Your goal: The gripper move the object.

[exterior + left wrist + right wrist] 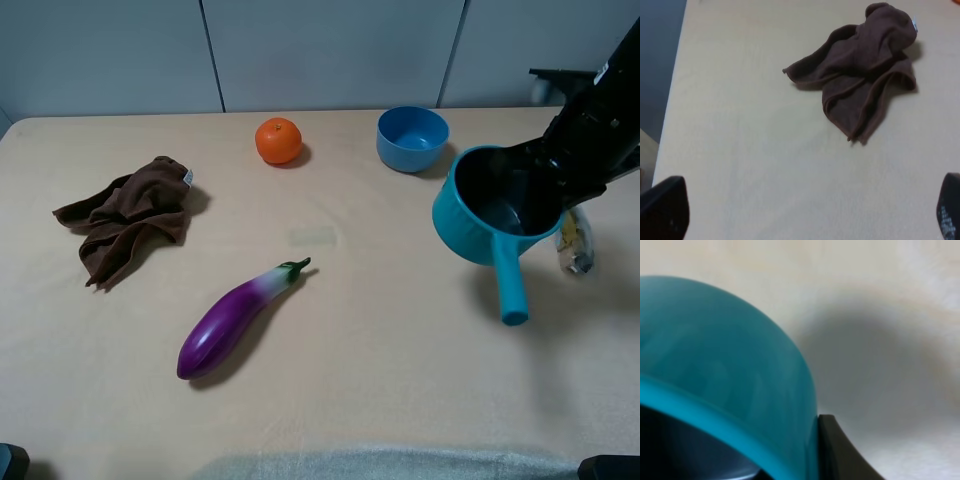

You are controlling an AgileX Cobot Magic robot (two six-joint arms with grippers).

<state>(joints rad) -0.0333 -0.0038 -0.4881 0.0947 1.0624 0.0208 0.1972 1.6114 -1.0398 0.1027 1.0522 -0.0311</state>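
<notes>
The right gripper (540, 165) is clamping the rim of the teal saucepan (478, 225), holding it tilted just beside the blue bowl (412, 138); the left gripper (807, 212) is sitting wide open

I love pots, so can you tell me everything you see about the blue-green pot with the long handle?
The saucepan is teal outside and dark grey inside, smooth and a little shiny, with one straight teal handle pointing toward the camera. It looks empty and tilted, apparently lifted off the table on its right side. The right gripper pinches its rim.
</notes>
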